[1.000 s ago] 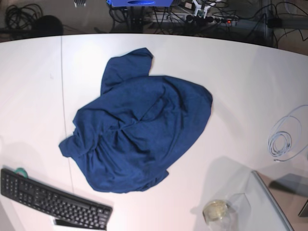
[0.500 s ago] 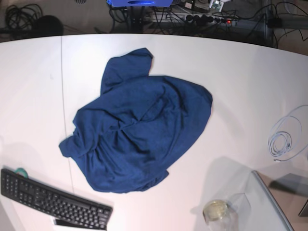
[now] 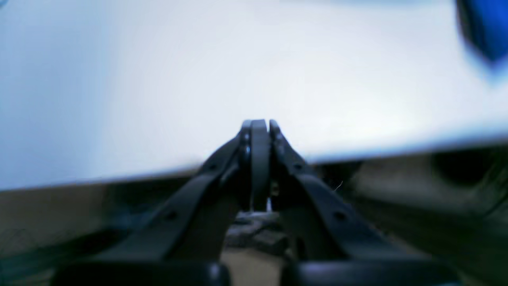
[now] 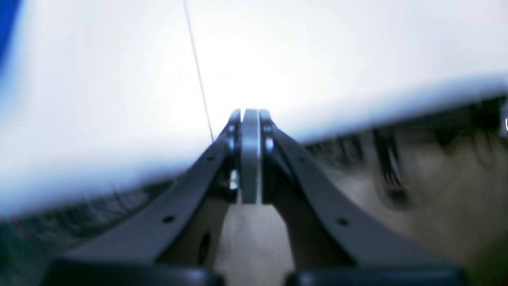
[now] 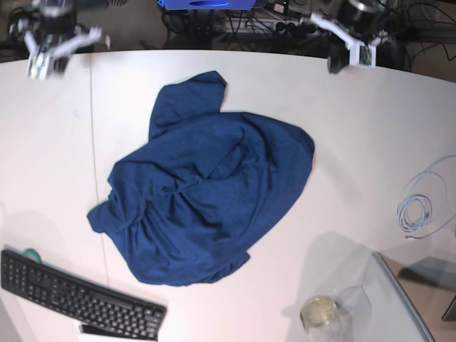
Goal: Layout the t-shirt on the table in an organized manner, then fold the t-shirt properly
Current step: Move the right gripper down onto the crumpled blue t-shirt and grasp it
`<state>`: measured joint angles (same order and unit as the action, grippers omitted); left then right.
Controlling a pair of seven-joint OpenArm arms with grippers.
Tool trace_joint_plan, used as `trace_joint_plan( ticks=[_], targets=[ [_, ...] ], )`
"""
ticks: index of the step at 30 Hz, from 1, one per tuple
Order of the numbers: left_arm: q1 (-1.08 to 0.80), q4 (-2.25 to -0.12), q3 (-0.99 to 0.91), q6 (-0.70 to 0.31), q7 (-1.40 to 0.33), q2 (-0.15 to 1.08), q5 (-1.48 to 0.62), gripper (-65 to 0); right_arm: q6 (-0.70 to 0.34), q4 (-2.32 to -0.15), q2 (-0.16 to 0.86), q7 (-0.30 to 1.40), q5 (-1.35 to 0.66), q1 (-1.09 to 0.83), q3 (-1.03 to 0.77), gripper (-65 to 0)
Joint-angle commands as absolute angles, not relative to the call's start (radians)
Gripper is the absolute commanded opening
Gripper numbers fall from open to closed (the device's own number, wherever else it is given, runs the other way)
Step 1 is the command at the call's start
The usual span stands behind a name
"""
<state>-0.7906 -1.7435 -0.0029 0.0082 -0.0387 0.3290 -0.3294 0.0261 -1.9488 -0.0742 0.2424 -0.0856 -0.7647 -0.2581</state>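
The dark navy t-shirt (image 5: 206, 192) lies crumpled in a heap in the middle of the white table (image 5: 356, 142), one sleeve pointing to the far edge. My right arm (image 5: 55, 43) hangs over the far left corner and my left arm (image 5: 350, 32) over the far right edge, both well away from the cloth. In the left wrist view the left gripper (image 3: 260, 124) is shut and empty, with a blurred blue patch of t-shirt (image 3: 486, 28) at the upper right. The right gripper (image 4: 250, 113) is shut on nothing, beside the table's seam line (image 4: 196, 71).
A black keyboard (image 5: 78, 296) lies at the front left. A coiled white cable (image 5: 420, 206) lies at the right. A glass jar (image 5: 320, 311) and a glass panel (image 5: 399, 299) stand at the front right. Cables and power strips lie beyond the far edge.
Both arms have come into the base view over the table's far edge, where none showed before. The t-shirt has not moved.
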Motion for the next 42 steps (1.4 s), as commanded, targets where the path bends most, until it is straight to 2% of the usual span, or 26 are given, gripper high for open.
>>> trace_joint_plan(
  ticks=[1, 5, 6, 11, 15, 16, 18, 20, 27, 35, 37, 39, 41, 42],
  targets=[
    [-0.769, -1.774, -0.004, 0.005, -0.053, 0.332, -0.374, -65.0, 0.027, -1.977, -0.065, 0.298, -0.127, -0.73, -0.262, -56.3],
    [-0.677, -1.794, -0.004, 0.005, -0.188, 0.331, -0.426, -65.0, 0.027, -1.966, 0.018, 0.536, -0.242, -0.466, -0.255, -39.0],
    [-0.664, -1.794, -0.007, 0.005, -0.205, 0.329, -0.426, -65.0, 0.027, -1.959, 0.027, 0.588, -0.263, -0.403, -0.257, -36.9],
    [-0.621, -1.793, -0.021, 0.005, -0.226, 0.329, -0.427, -65.0, 0.027, -1.903, 0.024, 0.786, -0.289, -0.074, -0.255, -35.6],
    [-0.615, -1.793, -0.065, 0.005, -0.228, 0.317, -0.432, -65.0, 0.027, -1.647, 0.024, 0.826, -0.291, 0.104, -0.252, -33.6],
    [-0.615, -1.791, -0.077, 0.005, -0.228, 0.312, -0.432, -59.2, 0.027, -1.581, 0.024, 0.825, -0.291, 0.139, -0.252, -33.6],
    [-0.615, -1.791, -0.093, 0.005, -0.228, 0.311, -0.432, -50.7, 0.027, -1.484, 0.024, 0.814, -0.291, 0.186, -0.252, -33.6],
    [-0.615, -1.791, -0.101, 0.005, -0.228, 0.302, -0.432, -45.3, 0.027, -1.417, 0.024, 0.785, -0.289, 0.217, -0.249, -33.3],
    [-0.605, -1.739, -0.101, 0.005, -0.228, 0.298, -0.432, -45.1, 0.03, -1.351, 0.03, 0.776, -0.289, 0.242, -0.082, -33.0],
    [-0.601, -1.719, -0.101, 0.005, -0.228, 0.298, -0.432, -45.1, 0.031, -1.175, 0.03, 0.688, -0.288, 0.288, -0.074, -33.8],
    [-0.601, -1.719, -0.101, 0.005, -0.228, 0.298, -0.432, -45.1, 0.031, -1.142, 0.03, 0.673, -0.288, 0.288, -0.074, -37.1],
    [-0.601, -1.719, -0.101, 0.005, -0.228, 0.298, -0.432, -45.1, 0.031, -1.132, 0.03, 0.662, -0.288, 0.286, -0.079, -48.0],
    [-0.599, -1.719, -0.101, 0.005, -0.228, 0.298, -0.432, -45.1, 0.031, -1.141, 0.03, 0.662, -0.289, 0.274, -0.082, -63.6],
    [-0.599, -1.719, -0.101, 0.005, -0.228, 0.298, -0.432, -45.1, 0.031, -1.155, 0.03, 0.662, -0.292, 0.263, -0.084, -65.0]
  ],
)
